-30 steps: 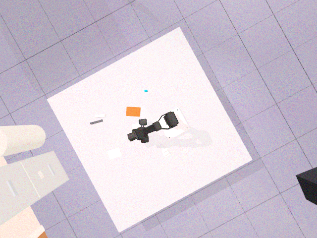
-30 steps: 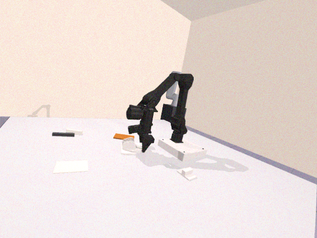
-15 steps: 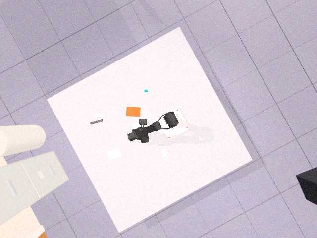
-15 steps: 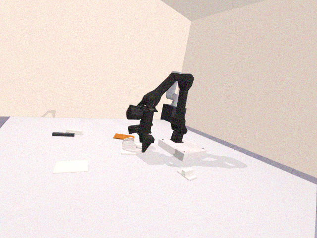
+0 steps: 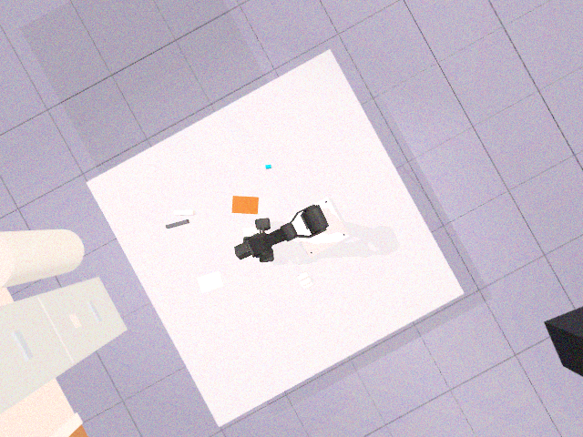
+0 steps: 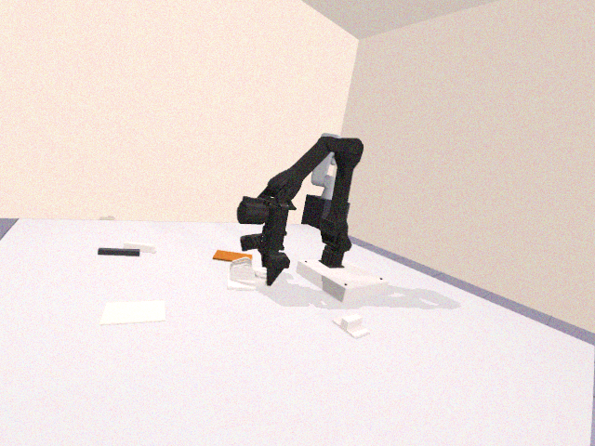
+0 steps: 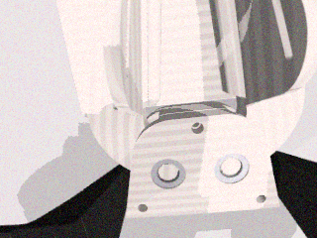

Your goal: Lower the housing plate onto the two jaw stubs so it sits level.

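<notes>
"What did the top view give you?"

"Mostly the back of my black two-fingered tool (image 5: 259,244) (image 6: 271,276) (image 7: 199,164), above the white worktop (image 5: 301,329) (image 6: 288,384). It hid the flat white housing plate (image 7: 195,151) from me. The thin orange rectangular slab (image 5: 245,205) (image 6: 232,255) lay apart, out of the way of the work."

"And from the exterior?"

"The tool pointed steeply down, its tips low beside the upright pale ribbed piece (image 6: 242,270). I took that angle as meant to bring the plate down over the stubs. I couldn't judge from there whether it sat level."

"Then the wrist view?"

"That explained the grip. The fingers stood wide, closed on the plate from opposite sides, which left its face in sight and, I judged, helped keep it from twisting. Two grey ring-shaped rims (image 7: 156,174) surrounded pale round ends, probably the stubs, so the holes looked lined up."

"Closed, then?"

"Perhaps nearly; I couldn't see the seam underneath. I judged it wanted a level check before an even release and a straight retreat, since a dragging finger could have tipped the plate."
</notes>
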`<state>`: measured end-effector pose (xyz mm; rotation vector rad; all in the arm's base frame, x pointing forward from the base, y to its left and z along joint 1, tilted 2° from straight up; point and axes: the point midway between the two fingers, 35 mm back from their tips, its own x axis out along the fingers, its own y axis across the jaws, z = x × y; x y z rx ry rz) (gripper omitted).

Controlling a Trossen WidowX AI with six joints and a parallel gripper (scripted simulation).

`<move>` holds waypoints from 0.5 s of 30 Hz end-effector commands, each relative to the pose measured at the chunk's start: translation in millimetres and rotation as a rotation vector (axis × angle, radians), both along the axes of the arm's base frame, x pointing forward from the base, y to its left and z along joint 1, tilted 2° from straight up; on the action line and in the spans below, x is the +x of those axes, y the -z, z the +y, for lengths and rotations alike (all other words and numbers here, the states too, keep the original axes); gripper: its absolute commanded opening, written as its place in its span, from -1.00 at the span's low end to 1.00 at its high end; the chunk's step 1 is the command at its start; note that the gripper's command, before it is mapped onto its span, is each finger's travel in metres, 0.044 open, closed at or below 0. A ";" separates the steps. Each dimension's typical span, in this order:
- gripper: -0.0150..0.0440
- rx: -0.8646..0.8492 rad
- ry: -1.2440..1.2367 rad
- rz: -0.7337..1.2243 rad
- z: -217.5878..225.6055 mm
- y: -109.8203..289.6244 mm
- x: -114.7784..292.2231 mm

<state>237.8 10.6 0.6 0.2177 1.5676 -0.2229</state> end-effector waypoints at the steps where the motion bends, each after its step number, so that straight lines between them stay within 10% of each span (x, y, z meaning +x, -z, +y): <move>1: 0.70 -0.004 -0.002 0.002 -0.8 0.5 -0.4; 15: 1.00 0.000 0.000 0.000 0.0 0.0 0.0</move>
